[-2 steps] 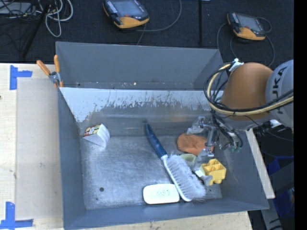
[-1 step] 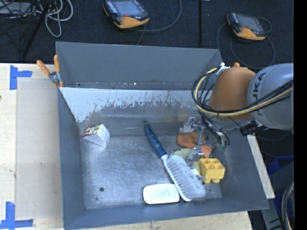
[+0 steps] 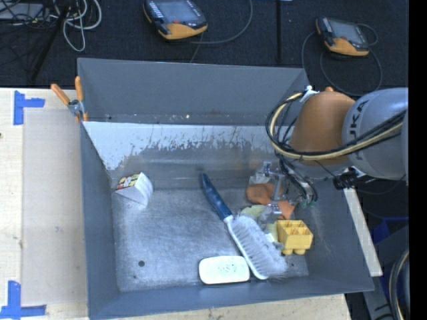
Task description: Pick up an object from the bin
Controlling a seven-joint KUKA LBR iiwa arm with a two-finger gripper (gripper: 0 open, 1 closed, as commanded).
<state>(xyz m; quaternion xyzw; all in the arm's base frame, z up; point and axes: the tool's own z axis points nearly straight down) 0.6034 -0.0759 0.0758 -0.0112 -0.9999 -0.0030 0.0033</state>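
**Gripper down in the right-hand cluster, orange lump beside it**

The grey bin (image 3: 187,99) lies under me, most of its floor bare. My arm (image 3: 373,132) comes in over its right wall, and my gripper (image 3: 279,195) hangs low at the right back of the floor. From this angle I cannot tell whether it is set wide or narrow, or whether anything is in it.

The longest thing nearby is a brush (image 3: 243,235). Its blue handle points up-left and its white bristles lie down-right, so its long axis runs diagonally past the near side of my gripper. A white oval bar (image 3: 223,270) sits at the front, touching the bristles. A yellow studded block (image 3: 294,236) lies just in front of my gripper, and a small printed box (image 3: 134,187) lies well apart at the left.

The nearest thing is a rounded orange lump (image 3: 257,193), just to the view's left of my gripper and partly hidden by it. I judge this to be my likeliest pick. A pale greenish scrap (image 3: 252,213) lies between the lump and the brush, so a grasp there looks crowded.
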